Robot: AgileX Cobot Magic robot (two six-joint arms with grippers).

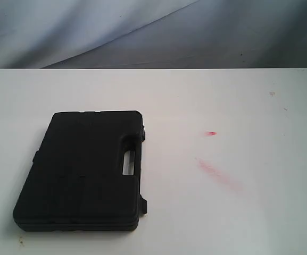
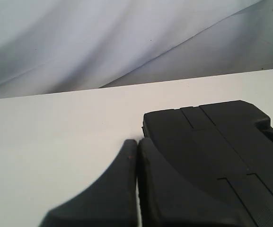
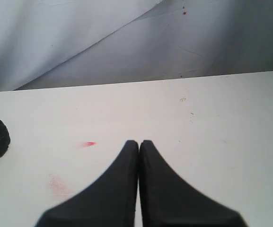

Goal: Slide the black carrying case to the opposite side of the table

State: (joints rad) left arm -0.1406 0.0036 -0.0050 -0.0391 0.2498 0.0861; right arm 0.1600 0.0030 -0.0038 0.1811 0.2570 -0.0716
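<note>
- The flat rectangular matte black moulded plastic case (image 1: 81, 170) lies flat on the left part of the wide white matte table (image 1: 238, 101) in the exterior view. Its slotted handle cutout faces the table's middle.
- The left gripper (image 2: 137, 142) has its fingers pressed together with nothing between them, tips held well above the table, clear of the case (image 2: 212, 142).
- The right gripper (image 3: 139, 143) is likewise clenched and empty, over bare table near a pinkish-red smear (image 3: 89, 144), well apart from the case.

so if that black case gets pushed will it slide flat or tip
Likely slides rather than tips: the case lies flat and low on the smooth white table. Its moulded shell looks rigid, so probably no flexing.
</note>
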